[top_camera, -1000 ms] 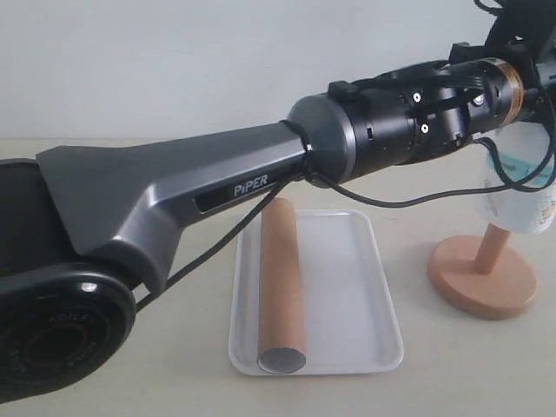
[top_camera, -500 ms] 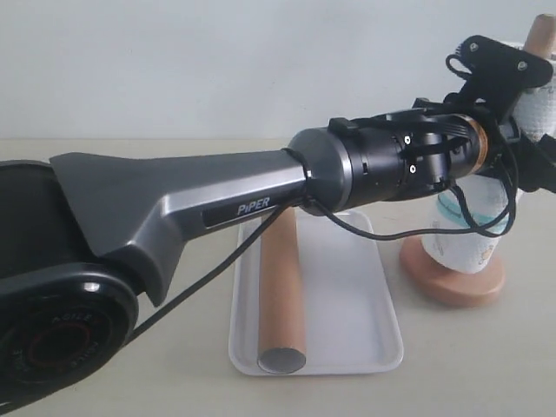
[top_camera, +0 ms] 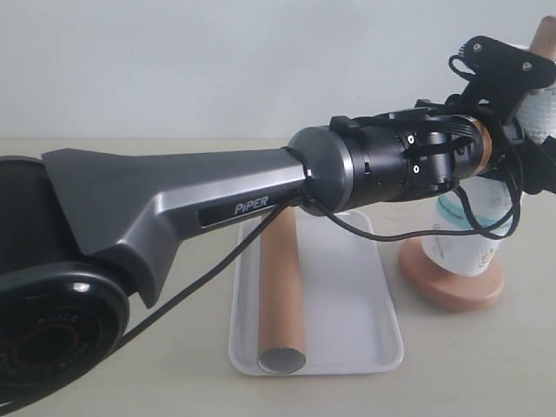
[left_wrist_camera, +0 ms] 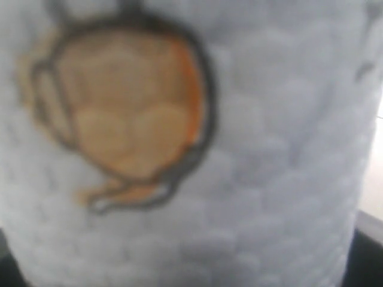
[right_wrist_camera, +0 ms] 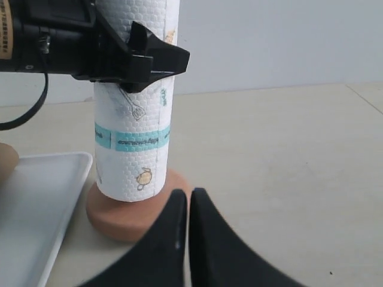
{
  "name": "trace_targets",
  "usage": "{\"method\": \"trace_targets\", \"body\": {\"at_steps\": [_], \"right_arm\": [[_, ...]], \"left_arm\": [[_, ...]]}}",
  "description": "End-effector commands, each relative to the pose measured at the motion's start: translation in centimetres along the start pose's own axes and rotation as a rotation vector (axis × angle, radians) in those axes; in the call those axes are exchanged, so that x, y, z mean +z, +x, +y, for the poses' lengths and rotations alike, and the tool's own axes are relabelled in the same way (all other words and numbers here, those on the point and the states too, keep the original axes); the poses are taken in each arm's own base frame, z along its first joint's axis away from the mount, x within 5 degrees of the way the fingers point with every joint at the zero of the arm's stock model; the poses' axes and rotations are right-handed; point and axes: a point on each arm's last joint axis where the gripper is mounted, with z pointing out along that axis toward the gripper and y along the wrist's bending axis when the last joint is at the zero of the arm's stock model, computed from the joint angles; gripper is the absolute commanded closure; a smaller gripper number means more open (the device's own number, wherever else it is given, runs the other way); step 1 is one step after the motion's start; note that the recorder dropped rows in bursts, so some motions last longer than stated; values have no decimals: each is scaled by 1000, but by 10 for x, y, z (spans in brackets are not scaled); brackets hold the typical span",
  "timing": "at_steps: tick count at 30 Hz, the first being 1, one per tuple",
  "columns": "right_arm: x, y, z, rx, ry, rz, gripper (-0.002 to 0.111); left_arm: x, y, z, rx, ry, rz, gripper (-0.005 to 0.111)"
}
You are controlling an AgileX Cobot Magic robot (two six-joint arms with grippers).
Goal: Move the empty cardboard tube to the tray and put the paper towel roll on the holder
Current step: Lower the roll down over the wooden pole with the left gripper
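Presently, the paper towel roll point(right_wrist_camera: 133, 119) is seen upright, threaded over the holder point(right_wrist_camera: 128, 218), whose round disc base is set on the counter point(right_wrist_camera: 287, 155) just beside the tray point(top_camera: 365, 287). The rounded top of the rod point(top_camera: 546, 36) is shown poking out above the roll in the exterior view. Whether the roll's lower edge is fully seated on the base or held just above it cannot be told.

The left pincer point(right_wrist_camera: 140, 60) is clamped on the upper part of the roll. One black finger point(right_wrist_camera: 157, 57) is pressed against its side, while the other is hidden behind it. The left wrist view is filled by blurred embossed paper and an orange printed figure.

The right pincer point(right_wrist_camera: 188, 206) is kept together, tips touching, well above the counter, with nothing held.

The empty cardboard tube point(top_camera: 282, 287) is laid lengthwise inside the tray, along its left side, well apart from both pincers.
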Motion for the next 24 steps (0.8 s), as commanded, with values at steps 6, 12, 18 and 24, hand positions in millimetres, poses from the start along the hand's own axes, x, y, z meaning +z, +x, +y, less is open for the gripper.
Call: {"method": "trace_targets", "body": {"at_steps": [6, 12, 18, 24], "right_arm": [[0, -1, 0, -7, -2, -11, 107], [0, -1, 0, -7, -2, -11, 107], [0, -1, 0, -7, -2, -11, 107], [0, -1, 0, -7, -2, -11, 107]], "left_arm": [[-11, -17, 0, -6, -41, 4, 103], [-13, -15, -6, -5, -27, 21, 103], [-20, -18, -14, 1, 61, -30, 103], [-26, -7, -16, 16, 102, -10, 103]]}}
